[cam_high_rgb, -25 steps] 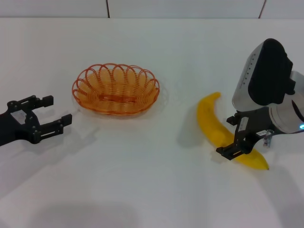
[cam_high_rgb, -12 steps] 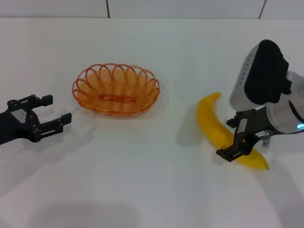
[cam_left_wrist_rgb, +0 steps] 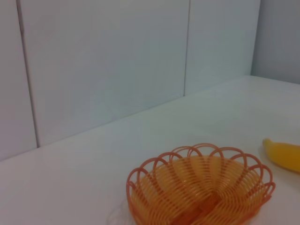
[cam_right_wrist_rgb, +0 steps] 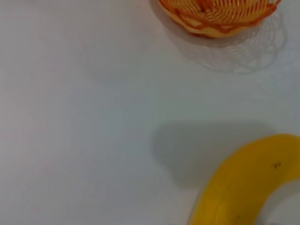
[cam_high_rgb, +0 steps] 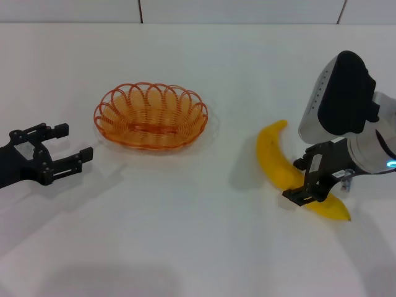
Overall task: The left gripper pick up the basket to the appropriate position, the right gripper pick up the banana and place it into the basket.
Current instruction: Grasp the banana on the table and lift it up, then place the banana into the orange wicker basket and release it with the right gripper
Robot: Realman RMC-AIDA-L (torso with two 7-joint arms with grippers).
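Jaws of your right gripper (cam_high_rgb: 307, 190) clamp the banana (cam_high_rgb: 279, 167) low on the tabletop (cam_high_rgb: 185, 235), ready to lift. Left gripper (cam_high_rgb: 62, 151) waits released, short of the basket (cam_high_rgb: 150, 116) farther back.

Bright orange on the basket (cam_high_rgb: 151, 116), a see-through weave of thin wires with a looped, scalloped rim, and beside it the banana (cam_high_rgb: 276, 162) shows smooth, solid yellow with one tiny dark speck on its skin. Both claws are plain black, the left gripper (cam_high_rgb: 67, 147) and the right gripper (cam_high_rgb: 307, 189), the right one under a white-grey and black housing (cam_high_rgb: 339, 93). All of it sits on a plain white table (cam_high_rgb: 185, 235), with pale white wall panels (cam_left_wrist_rgb: 103, 61) split by thin dark seams.
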